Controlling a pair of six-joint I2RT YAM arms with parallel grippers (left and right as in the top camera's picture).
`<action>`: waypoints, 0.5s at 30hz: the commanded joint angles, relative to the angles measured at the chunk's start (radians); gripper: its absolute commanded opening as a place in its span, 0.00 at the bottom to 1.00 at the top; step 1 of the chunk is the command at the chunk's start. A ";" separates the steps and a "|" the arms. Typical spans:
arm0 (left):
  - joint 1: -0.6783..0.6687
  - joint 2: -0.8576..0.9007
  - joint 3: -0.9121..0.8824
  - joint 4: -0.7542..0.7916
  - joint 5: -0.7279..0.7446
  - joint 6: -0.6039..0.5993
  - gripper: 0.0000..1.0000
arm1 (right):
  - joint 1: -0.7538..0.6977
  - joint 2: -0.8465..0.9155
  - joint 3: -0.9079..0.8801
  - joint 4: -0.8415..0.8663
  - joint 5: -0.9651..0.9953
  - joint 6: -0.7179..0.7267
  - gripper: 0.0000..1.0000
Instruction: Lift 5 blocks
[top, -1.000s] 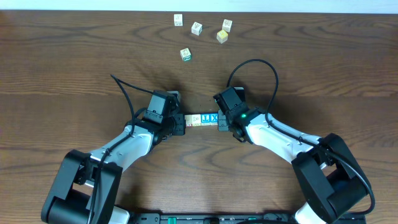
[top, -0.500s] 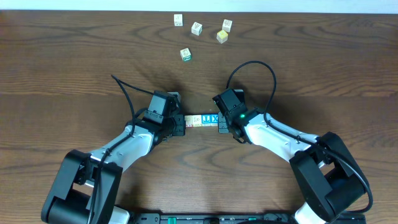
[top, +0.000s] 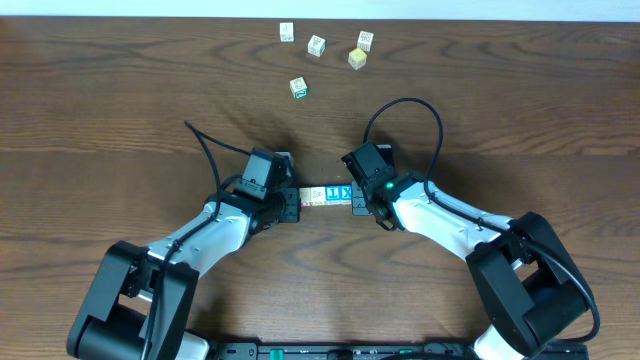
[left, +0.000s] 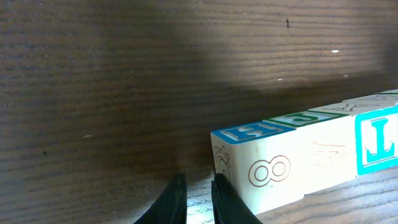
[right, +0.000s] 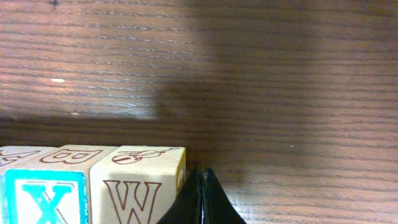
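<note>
A straight row of several pale wooden blocks lies between my two grippers at mid-table. My left gripper is at the row's left end. In the left wrist view its fingertips stand a narrow gap apart with nothing between them, the right finger against the end block printed with an 8. My right gripper is at the row's right end. Its jaws are shut and empty, touching the side of the W block, next to a blue X block. Whether the row is off the table I cannot tell.
Several loose blocks lie at the far side of the dark wooden table: a white one, another, a yellow-faced one and a green-printed one. Black cables loop above both arms.
My left gripper has edged slightly right against the row's end and its fingers have parted a little. The right gripper and the blocks have not visibly moved.
</note>
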 joint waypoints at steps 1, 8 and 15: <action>-0.056 0.016 0.033 0.010 0.158 0.006 0.17 | 0.041 0.018 0.026 -0.005 -0.130 -0.025 0.21; -0.056 0.016 0.033 0.010 0.158 0.006 0.17 | 0.041 0.018 0.026 -0.011 -0.125 -0.025 0.19; -0.056 0.015 0.033 0.010 0.148 0.006 0.17 | 0.041 0.018 0.026 -0.034 -0.060 -0.025 0.21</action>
